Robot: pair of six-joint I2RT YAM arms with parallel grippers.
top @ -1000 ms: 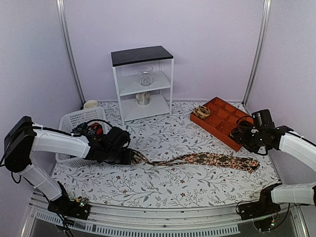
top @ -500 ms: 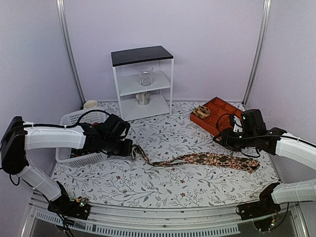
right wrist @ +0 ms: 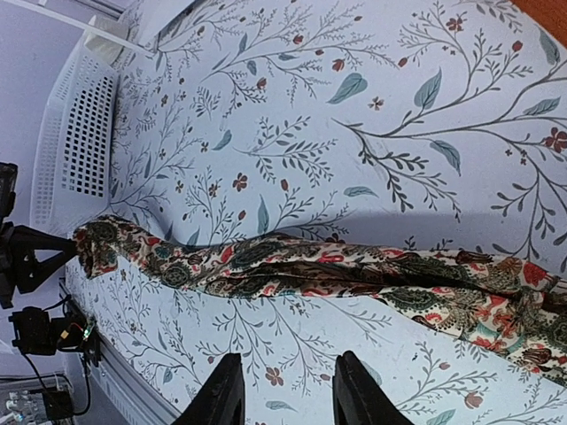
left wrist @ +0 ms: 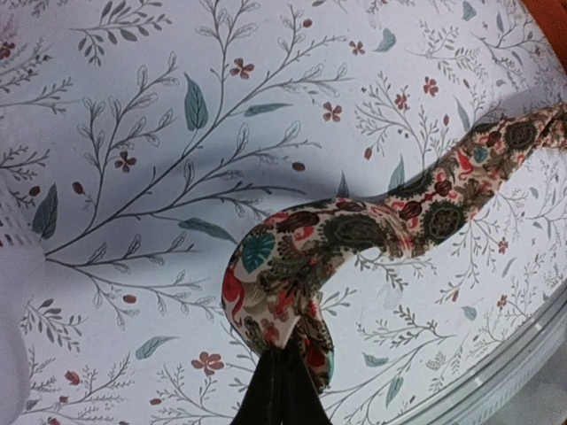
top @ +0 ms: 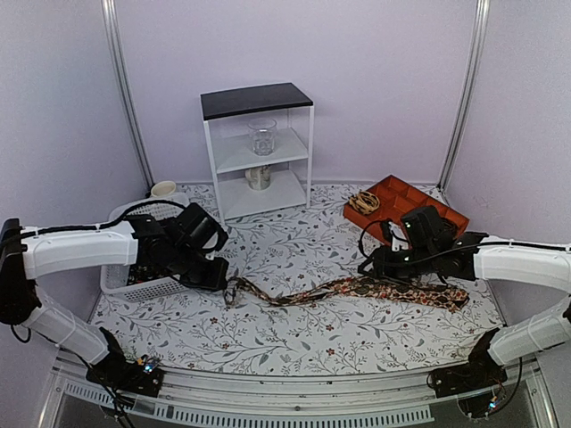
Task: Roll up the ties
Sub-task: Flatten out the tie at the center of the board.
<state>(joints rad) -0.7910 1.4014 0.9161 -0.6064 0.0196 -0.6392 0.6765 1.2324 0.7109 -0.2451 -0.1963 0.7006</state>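
Tie lies stretched across the table, in its near half, narrow end pinched by the closed left hand. Right hand, open and empty, has come in over its middle; rolling can probably start.

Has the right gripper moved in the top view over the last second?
Yes. The right gripper has swung left, from beside the orange tray's near corner to well left of it, and now hangs over the tie.
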